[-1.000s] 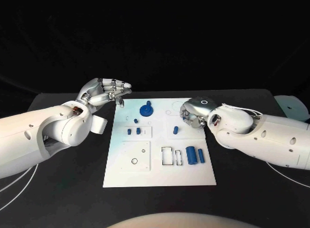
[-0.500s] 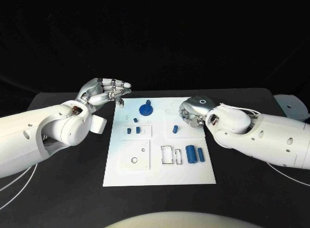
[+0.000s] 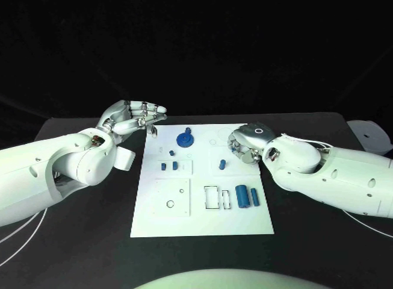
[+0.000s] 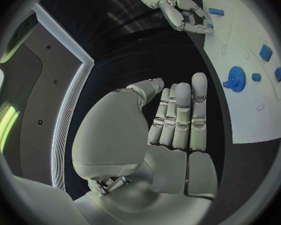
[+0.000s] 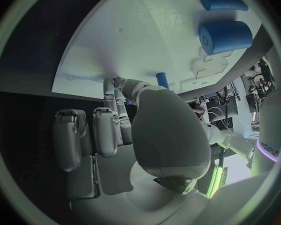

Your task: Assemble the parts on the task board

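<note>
a robotics lab: black table [image 3: 83,241], dark backdrop, white task board [image 3: 205,223] with blue parts [image 3: 242,196].

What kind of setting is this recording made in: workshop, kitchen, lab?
Most likely a robotics lab test bench. A white task board with small blue parts such as a gear lies on a black table against a dark backdrop, with the left hand and right hand beside it.
</note>
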`<state>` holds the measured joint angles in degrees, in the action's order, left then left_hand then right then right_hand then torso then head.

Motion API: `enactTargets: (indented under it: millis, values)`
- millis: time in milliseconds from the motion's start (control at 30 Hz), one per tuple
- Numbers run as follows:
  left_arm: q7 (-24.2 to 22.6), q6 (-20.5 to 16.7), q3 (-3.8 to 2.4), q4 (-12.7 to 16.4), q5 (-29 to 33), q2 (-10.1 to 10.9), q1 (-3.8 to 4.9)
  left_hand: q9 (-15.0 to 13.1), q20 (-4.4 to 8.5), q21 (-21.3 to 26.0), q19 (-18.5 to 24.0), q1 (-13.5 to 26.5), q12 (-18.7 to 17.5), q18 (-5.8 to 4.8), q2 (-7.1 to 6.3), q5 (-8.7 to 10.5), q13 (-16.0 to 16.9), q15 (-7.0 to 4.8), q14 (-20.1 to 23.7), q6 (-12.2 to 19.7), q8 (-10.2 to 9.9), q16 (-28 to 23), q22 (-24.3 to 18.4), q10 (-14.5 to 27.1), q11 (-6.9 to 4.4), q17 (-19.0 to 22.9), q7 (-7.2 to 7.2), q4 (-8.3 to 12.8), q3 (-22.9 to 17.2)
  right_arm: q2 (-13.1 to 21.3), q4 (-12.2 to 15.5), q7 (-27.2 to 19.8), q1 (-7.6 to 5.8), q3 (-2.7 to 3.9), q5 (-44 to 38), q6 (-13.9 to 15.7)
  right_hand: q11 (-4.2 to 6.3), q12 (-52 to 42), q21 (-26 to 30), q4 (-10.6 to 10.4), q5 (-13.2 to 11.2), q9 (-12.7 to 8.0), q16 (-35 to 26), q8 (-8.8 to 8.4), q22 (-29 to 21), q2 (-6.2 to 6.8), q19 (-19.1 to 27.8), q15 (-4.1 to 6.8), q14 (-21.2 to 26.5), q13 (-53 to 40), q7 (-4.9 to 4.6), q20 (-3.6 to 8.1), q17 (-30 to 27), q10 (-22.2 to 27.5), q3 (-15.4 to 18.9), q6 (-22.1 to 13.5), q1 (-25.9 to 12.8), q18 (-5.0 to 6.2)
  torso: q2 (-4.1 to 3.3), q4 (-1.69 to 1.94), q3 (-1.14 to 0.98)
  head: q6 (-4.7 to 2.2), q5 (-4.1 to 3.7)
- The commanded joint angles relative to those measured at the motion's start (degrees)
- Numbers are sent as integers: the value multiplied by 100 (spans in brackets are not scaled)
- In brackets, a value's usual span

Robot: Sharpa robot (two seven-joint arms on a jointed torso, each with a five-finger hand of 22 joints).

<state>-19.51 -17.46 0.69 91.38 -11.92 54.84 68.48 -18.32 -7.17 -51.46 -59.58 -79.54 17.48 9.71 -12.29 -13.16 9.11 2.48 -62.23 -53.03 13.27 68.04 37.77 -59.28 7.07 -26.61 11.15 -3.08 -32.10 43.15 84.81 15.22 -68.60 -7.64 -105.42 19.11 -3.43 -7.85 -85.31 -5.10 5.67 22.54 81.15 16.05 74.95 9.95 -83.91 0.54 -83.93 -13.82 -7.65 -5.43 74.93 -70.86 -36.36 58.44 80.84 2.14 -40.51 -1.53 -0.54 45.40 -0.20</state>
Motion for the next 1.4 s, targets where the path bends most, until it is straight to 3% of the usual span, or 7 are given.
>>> enactTargets:
  millis: [33, 533, 733, 867, 1033, 1233, 1400]
  values:
    - [-4, 123, -3, 11, 31, -10, 3, 6, -24, 37, 28, 21, 32, 80, 51, -36, -3, 2, 42, 46, -14, -38, -8, 29, 2, 10, 1, 20, 1, 22, 66, -6, 2, 15, -65, 299, -11, -10, -46, 38, 27, 7, -18, 22, 1317, -2, -429, 31, -293, 10, -9, 35, 57, -10, 12, 43, -44, -115, 3, -4, -2, -5, 3]
    - [5, 148, -2, -22, 31, -22, 2, 8, -31, 43, 34, 37, 38, 79, 56, -41, -2, 9, 53, 57, -18, -37, -11, 47, 8, 14, 8, 13, 4, 301, 525, -17, -10, 71, 33, 640, -9, 3, -115, 61, 81, 19, -18, 30, 1349, 17, -459, 33, -295, 5, -8, 36, 53, -34, 7, 51, -85, -131, 3, 0, 5, -36, -2]
    - [9, 152, 0, -28, 31, -22, 2, 8, -31, 43, 34, 37, 38, 79, 56, -41, -2, 9, 53, 57, -18, -37, -11, 47, 8, 14, 8, 13, 4, 517, 1050, -19, -14, 118, 132, 777, -9, 8, -129, 62, 84, 21, -19, 30, 1355, 27, -465, 33, -294, 5, -7, 36, 50, -37, 10, 51, -101, -134, 4, 0, 6, -44, 44]
    - [4, 148, 2, -45, 31, -36, 2, 8, -31, 43, 34, 37, 38, 79, 56, -41, -2, 9, 53, 57, -18, -37, -11, 47, 8, 14, 8, 13, 4, 540, 1394, -60, -14, 135, 215, 893, -8, 9, -140, 64, 86, 22, -19, 30, 1360, 30, -470, 33, -294, 4, -6, 36, 50, -38, 10, 51, -104, -137, 12, -8, 5, -61, 135]
    - [3, 154, 10, -85, 31, -86, 1, 8, -31, 43, 34, 37, 38, 79, 56, -41, -2, 9, 53, 57, -18, -37, -11, 47, 8, 14, 8, 13, 4, 340, 1705, -137, 9, 142, 316, 967, -7, 10, -143, 66, 88, 22, -20, 31, 1362, 31, -471, 34, -294, 4, -5, 37, 49, -39, 10, 51, -104, -138, 9, 23, 3, -32, 308]
    - [2, 168, 17, -140, 31, -145, 1, 8, -31, 43, 34, 37, 38, 79, 56, -41, -2, 9, 53, 57, -18, -37, -11, 47, 8, 14, 8, 13, 4, 3, 1720, -218, 127, 119, 380, 999, -6, 12, -135, 69, 92, 23, -25, 30, 1358, 31, -468, 34, -292, 4, -4, 37, 40, -41, 8, 50, -105, -136, 21, 29, 18, 25, 598]
    - [-10, 157, 18, -174, 38, -184, 2, 9, -37, 50, 39, 43, 46, 80, 61, -44, -1, 14, 63, 66, -21, -34, -13, 65, 12, 17, 11, 13, 5, -231, 1609, -274, 299, 84, 422, 997, -6, 13, -129, 71, 95, 23, -27, 29, 1356, 31, -465, 35, -292, 3, -5, 37, 36, -41, 6, 48, -107, -134, 17, 36, 18, 58, 726]
